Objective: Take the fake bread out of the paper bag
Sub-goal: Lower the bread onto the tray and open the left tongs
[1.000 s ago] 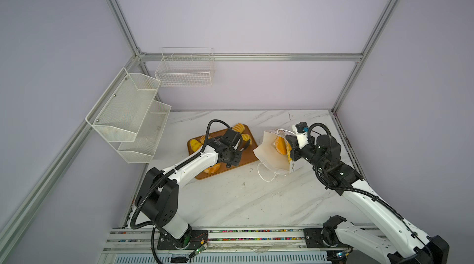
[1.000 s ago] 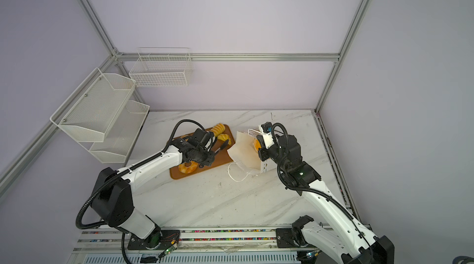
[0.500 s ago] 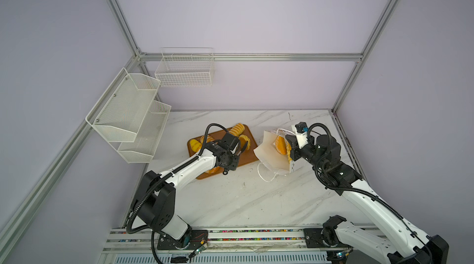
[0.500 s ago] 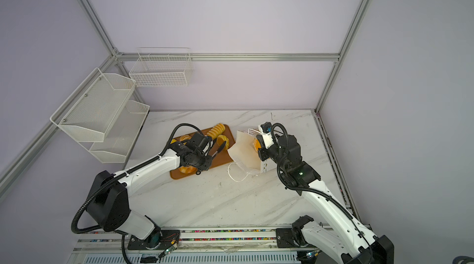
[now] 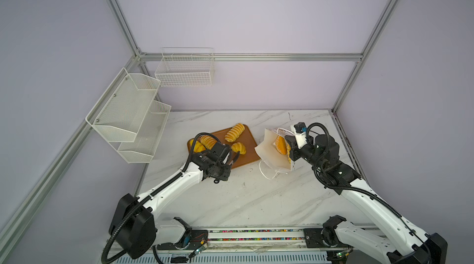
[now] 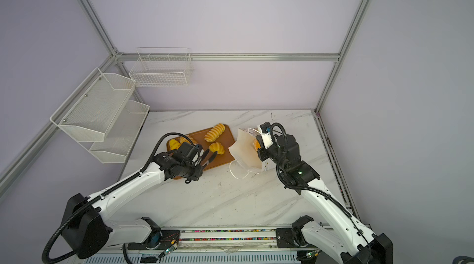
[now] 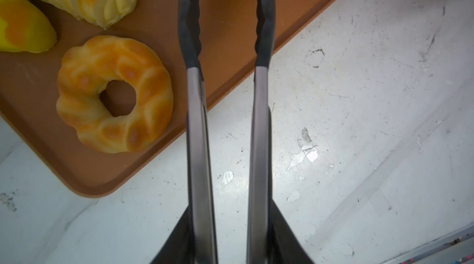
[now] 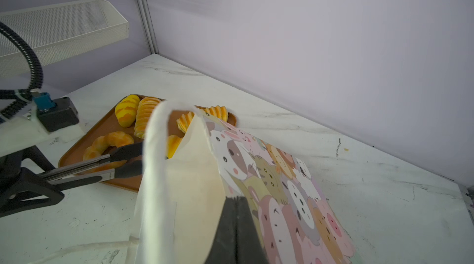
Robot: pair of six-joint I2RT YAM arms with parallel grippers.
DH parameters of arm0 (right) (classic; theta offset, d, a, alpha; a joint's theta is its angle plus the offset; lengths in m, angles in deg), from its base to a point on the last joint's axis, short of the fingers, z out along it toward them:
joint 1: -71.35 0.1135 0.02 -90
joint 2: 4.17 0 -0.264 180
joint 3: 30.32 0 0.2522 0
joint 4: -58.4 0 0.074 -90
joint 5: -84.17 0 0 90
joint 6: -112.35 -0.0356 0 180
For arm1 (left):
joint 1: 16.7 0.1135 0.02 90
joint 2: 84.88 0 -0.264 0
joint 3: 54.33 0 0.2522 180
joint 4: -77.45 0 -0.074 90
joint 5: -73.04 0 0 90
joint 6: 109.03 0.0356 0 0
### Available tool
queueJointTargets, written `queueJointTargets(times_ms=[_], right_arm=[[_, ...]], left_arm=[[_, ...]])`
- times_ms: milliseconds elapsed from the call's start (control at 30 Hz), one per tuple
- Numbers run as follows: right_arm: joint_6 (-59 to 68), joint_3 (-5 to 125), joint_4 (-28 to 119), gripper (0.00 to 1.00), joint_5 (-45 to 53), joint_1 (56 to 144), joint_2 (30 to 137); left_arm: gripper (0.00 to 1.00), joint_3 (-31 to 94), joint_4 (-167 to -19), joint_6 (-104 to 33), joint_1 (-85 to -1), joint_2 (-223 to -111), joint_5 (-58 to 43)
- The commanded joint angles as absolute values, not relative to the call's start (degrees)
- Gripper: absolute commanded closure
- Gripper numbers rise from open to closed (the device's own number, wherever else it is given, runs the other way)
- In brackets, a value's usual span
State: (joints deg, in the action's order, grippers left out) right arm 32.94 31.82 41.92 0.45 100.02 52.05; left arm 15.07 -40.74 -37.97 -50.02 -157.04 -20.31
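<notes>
1 tongs [image 7: 196,126] | slightly parted, empty | tips over tray [image 7: 225,26] | left gripper [image 5: 227,160] clasps it

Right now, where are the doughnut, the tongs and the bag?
doughnut [image 7: 154,96]: left wrist view, on the ring's body beside the hole.
tongs [image 7: 196,126]: left wrist view, on one metal arm.
bag [image 8: 282,188]: right wrist view, on its printed side.

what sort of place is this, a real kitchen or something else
Most likely a robot test cell, not a kitchen: a left arm and right arm mounted at a marble table, plain walls on a metal frame, and toy bread on a tray.
</notes>
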Motion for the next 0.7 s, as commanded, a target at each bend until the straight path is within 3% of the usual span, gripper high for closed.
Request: queueJointTargets(times_ms=[0,233,400,667], right_arm=[[33.07,33.31,42.09,1.0,0.74,100.27,52.46],[33.0,33.39,41.08,1.0,0.65,100.21,51.82],[32.86,33.17,40.78,1.0,0.32,100.26,51.07],[32.81,33.35,41.01,1.0,0.47,100.27,51.28]], left_arm=[[0.65,13.54,-38.88,-38.37,-49.84,-153.41,-19.64],[0.68,14.62,-37.9,-38.41,-49.84,-153.84,-18.61],[0.75,14.8,-37.9,-39.87,-49.84,-156.5,-18.88],[0.75,15.95,-35.27,-42.38,-49.68,-153.62,-26.1]])
